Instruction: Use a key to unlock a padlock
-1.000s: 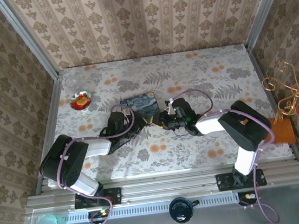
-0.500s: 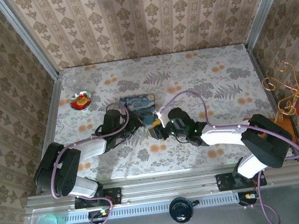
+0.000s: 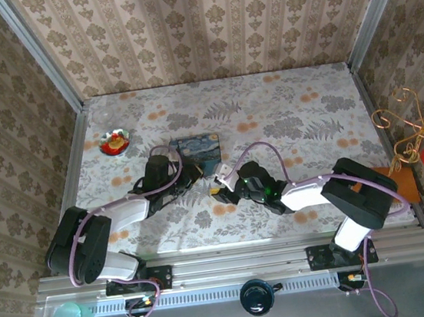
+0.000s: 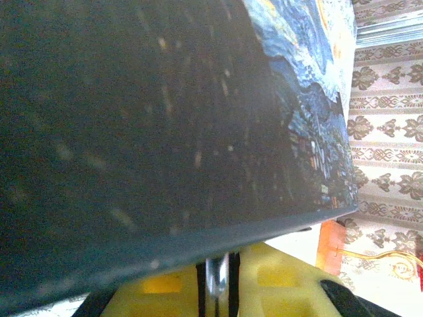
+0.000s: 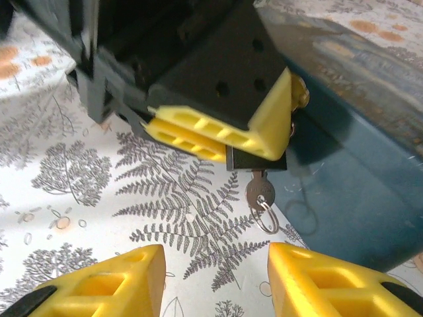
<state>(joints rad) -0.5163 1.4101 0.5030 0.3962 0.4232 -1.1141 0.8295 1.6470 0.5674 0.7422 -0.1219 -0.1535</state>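
Floral-printed cloth covers the tabletop point(image 3: 307, 116), with patterned wallpaper closing it in on three sides. Nearest the arm bases, the right gripper point(image 5: 215, 284) has its yellow fingers spread wide with nothing between them. It faces the left gripper point(image 5: 261, 146) just beyond. The left fingers are pressed together on the padlock point(image 5: 254, 160), a small black block held just above the tabletop and close beside the near wall of a blue painted tin point(image 3: 197, 145). The right wrist view alone shows the lock body poking out under the yellow fingers, with the key point(image 5: 260, 191) seated in its underside and a thin key ring point(image 5: 268, 219) dangling from it. The left wrist view shows the tin's dark wall looming close and a thin silvery strip of metal squeezed between its own fingers. From the overhead camera the lock is too small to make out; the two grippers meet in front of the tin. A second ago the right gripper sat tight against the left one; it now lies slightly nearer the bases, apart from the key, and its elbow has swung outward. In the right wrist view the padlock's visible part runs left to right, the key pointing down toward the right fingers. Farther left, a small dish point(image 3: 116, 142) holds something red.
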